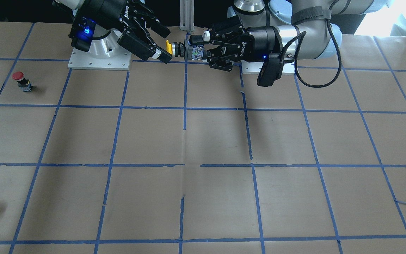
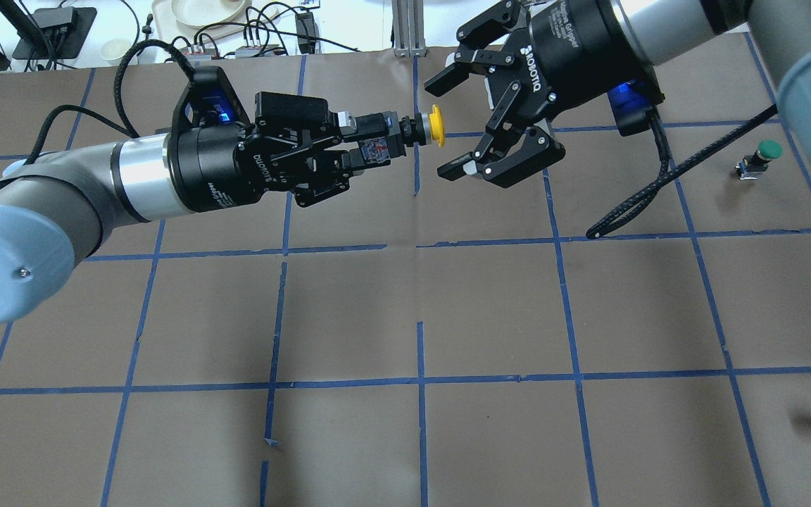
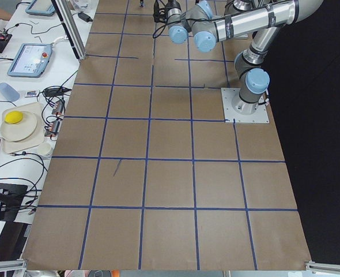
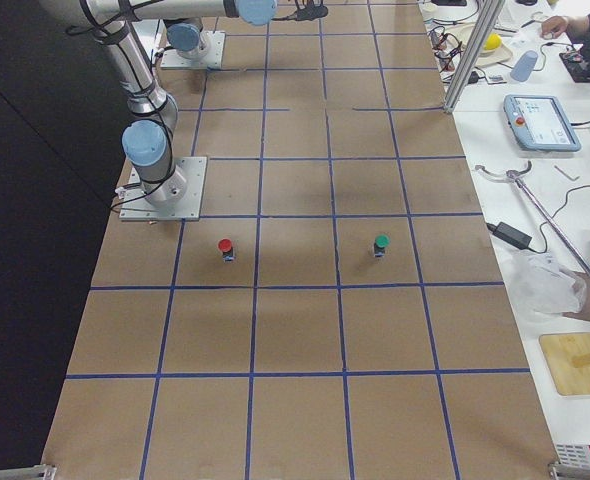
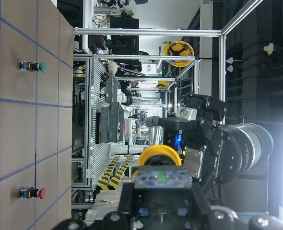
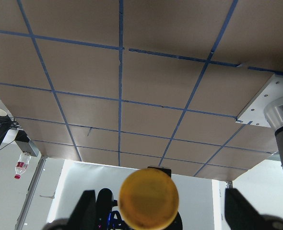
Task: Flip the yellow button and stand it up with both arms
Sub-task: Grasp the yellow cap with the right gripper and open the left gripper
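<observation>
Holding the yellow button (image 2: 416, 130) in mid-air above the table (image 2: 490, 303), the left gripper (image 2: 372, 144) is clamped on the button's square base; the button lies level, sticking straight out from the left gripper's fingertips, with its yellow cap pointing away from them; facing the left gripper at a downward slant is the right gripper (image 2: 456, 127), its jaws spread wide and gripping nothing, one finger on each side of the cap and just clear of it; the right wrist view shows the cap (image 6: 148, 197) roughly centred between that gripper's two fingers; a red button (image 1: 19, 77) and a green button (image 2: 768, 149) stand on the table, well apart from the left gripper. The step in hand looks like the hand-over; to do it well, the right gripper should probably advance along the button's axis and close squarely on the cap or the black neck; the left gripper should let go only once that hold is firm.
</observation>
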`<state>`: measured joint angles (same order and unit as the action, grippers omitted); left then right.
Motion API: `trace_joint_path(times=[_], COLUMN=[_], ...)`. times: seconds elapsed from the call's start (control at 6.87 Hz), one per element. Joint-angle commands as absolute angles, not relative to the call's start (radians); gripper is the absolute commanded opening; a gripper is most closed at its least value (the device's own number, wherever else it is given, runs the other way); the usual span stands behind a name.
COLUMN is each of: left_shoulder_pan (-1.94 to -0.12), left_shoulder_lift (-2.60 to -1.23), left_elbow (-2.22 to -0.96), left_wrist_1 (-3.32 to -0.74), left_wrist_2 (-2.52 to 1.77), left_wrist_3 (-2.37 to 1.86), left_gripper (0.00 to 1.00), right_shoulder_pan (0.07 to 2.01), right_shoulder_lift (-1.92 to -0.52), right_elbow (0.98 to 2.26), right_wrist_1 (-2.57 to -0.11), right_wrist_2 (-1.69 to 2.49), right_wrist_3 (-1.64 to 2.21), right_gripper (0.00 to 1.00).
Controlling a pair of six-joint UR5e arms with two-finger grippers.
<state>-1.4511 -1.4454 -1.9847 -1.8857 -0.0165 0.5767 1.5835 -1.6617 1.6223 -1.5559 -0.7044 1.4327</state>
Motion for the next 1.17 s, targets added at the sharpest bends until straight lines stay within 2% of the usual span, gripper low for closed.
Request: trace_joint_path(times=[0.0,0.15,0.44,0.58,0.73,0.87,1.02], left_shoulder_pan=[-1.451,-1.451,-1.451,-1.451,-1.451,-1.451,-1.453], left_shoulder_lift=[-1.442,-1.448,-1.445,-1.445,-1.442,-1.442,-1.443], left_elbow=[-1.985,-1.985,-1.985,-1.985,-1.985,-1.985,-1.985], left_wrist_1=[-1.887,-1.885,-1.885,-1.885,-1.885,-1.887,-1.887], left_wrist_2=[-0.017,-0.017,-0.017,-0.017,-0.015,-0.012,-0.008], left_wrist_3=[0.575,0.577,0.577,0.577,0.577,0.577,0.578], left_gripper=[0.09,0.09,0.09,0.09,0.09,0.21,0.64], right_shoulder_pan=[1.585,1.585,1.583,1.583,1.582,1.582,1.582], right_shoulder_lift=[-1.666,-1.664,-1.663,-1.661,-1.661,-1.661,-1.661], right_elbow=[1.628,1.628,1.628,1.628,1.628,1.628,1.626], right_wrist_1=[-1.555,-1.555,-1.555,-1.555,-1.555,-1.555,-1.557], right_wrist_2=[-0.683,-0.681,-0.681,-0.68,-0.68,-0.68,-0.68], right_wrist_3=[1.434,1.434,1.436,1.436,1.437,1.437,1.453], right_gripper=[0.72,0.56,0.18,0.08,0.08,0.07,0.07])
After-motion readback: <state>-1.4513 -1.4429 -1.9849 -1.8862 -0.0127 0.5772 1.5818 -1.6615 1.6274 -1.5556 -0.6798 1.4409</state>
